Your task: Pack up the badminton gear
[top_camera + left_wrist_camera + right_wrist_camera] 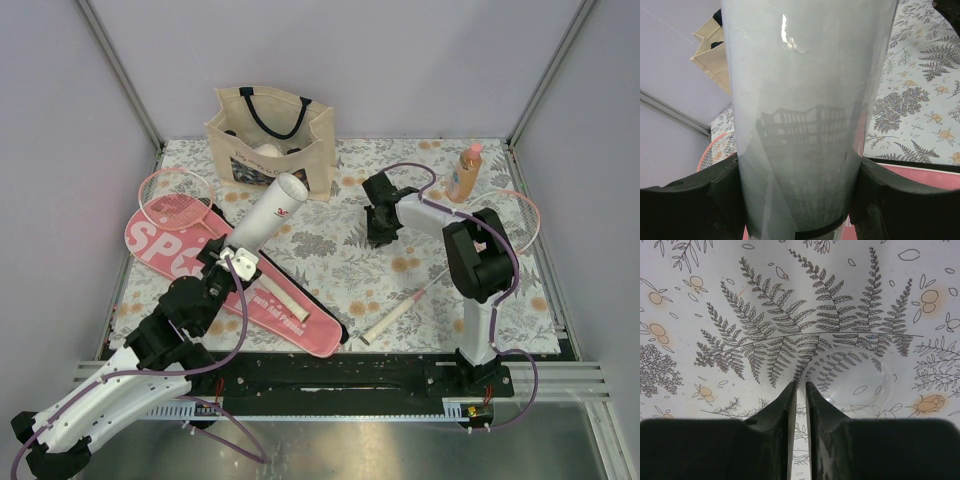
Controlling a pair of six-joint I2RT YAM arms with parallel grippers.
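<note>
My left gripper (232,262) is shut on the long white tube (268,212), holding its lower end tilted up over the pink SPORT case (262,300). In the left wrist view the tube (800,100) fills the gap between both black fingers (890,195). One pink-rimmed racket (175,198) lies at the left, partly on the case. The other racket (400,312) lies at the right, handle toward the front. My right gripper (380,232) points down at the cloth. Its jaws stand a thin slit apart at the rim of a clear round lid (855,372).
A beige tote (270,135) with dark straps stands at the back, just beyond the tube's open end. An orange bottle (465,172) with a pink cap stands at the back right. The patterned cloth (340,265) covers the table between grey walls.
</note>
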